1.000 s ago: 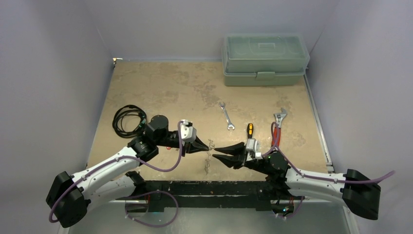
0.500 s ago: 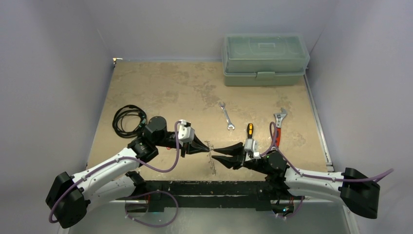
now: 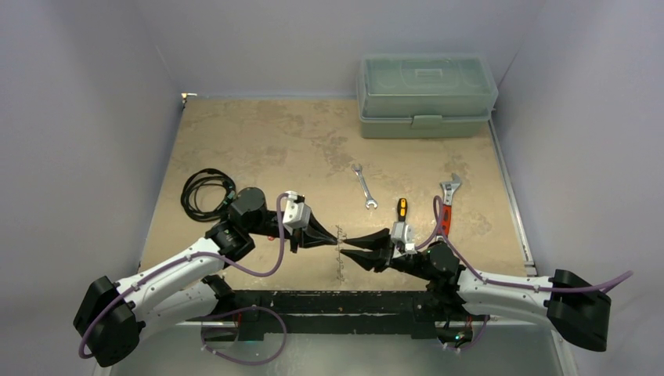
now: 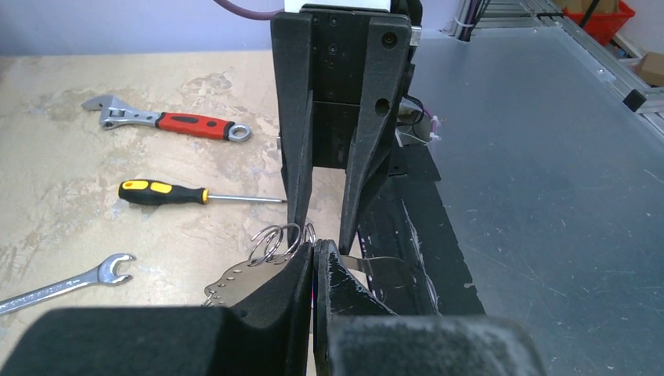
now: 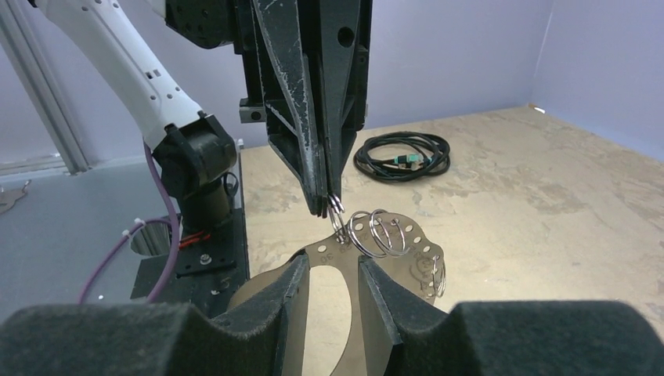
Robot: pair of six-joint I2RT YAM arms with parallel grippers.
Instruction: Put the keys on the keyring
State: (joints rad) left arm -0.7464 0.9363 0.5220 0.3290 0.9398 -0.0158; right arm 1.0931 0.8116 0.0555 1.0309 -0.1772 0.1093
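The keyring [image 5: 324, 252] is a flat silvery loop with holes along its edge, held above the table between the arms. It shows edge-on from above [image 3: 340, 262]. The keys [image 5: 380, 231] look like small silvery wire rings threaded through those holes. My left gripper [image 5: 329, 205] is shut on one of them at the loop's top edge. That pinch is also seen from its own wrist [image 4: 315, 247], beside the other wire rings [image 4: 274, 239]. My right gripper [image 5: 333, 270] has its fingers partly apart at the loop's oval opening and does not hold the loop.
A green lidded toolbox [image 3: 427, 94] stands at the back right. A coiled black cable [image 3: 205, 192] lies left of the left arm. A small spanner [image 3: 364, 186], a screwdriver [image 3: 402, 210] and a red-handled adjustable wrench [image 3: 446, 205] lie beyond the right arm.
Both grippers have stayed nearly in place, the left keeping its hold. The keyring hangs a little straighter.
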